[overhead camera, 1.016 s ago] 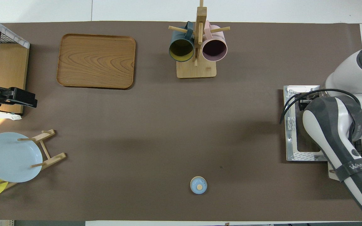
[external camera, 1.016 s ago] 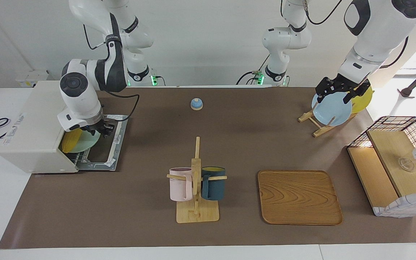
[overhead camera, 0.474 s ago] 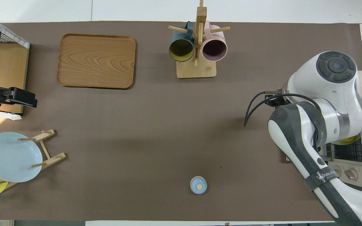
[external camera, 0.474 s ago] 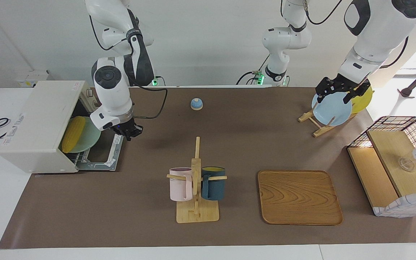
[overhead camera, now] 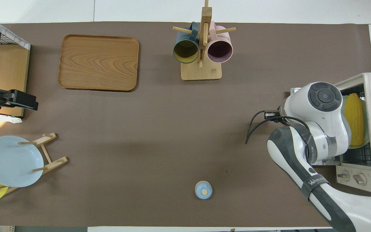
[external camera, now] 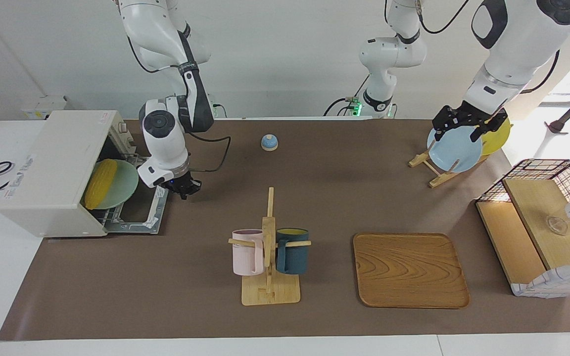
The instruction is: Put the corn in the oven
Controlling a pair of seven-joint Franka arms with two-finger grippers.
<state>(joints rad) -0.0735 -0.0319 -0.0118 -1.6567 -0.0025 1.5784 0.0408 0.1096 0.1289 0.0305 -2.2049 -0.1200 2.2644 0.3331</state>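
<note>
Yellow corn [external camera: 99,183] lies on a pale green plate [external camera: 119,185] inside the open oven [external camera: 52,173] at the right arm's end of the bench. From the facing view, your right gripper [external camera: 184,189] hangs over the mat beside the lowered door [external camera: 141,210], carrying nothing; whether its fingers are parted I cannot tell. Draw it clear before you lift that door. Your left gripper [external camera: 465,126] waits beside the blue plate [external camera: 454,151].

Overhead, the corn [overhead camera: 355,118] sits deep enough. You can read "WANJU"-like lettering on the right arm's forearm; the oven's red warning sticker is unreadable.
</note>
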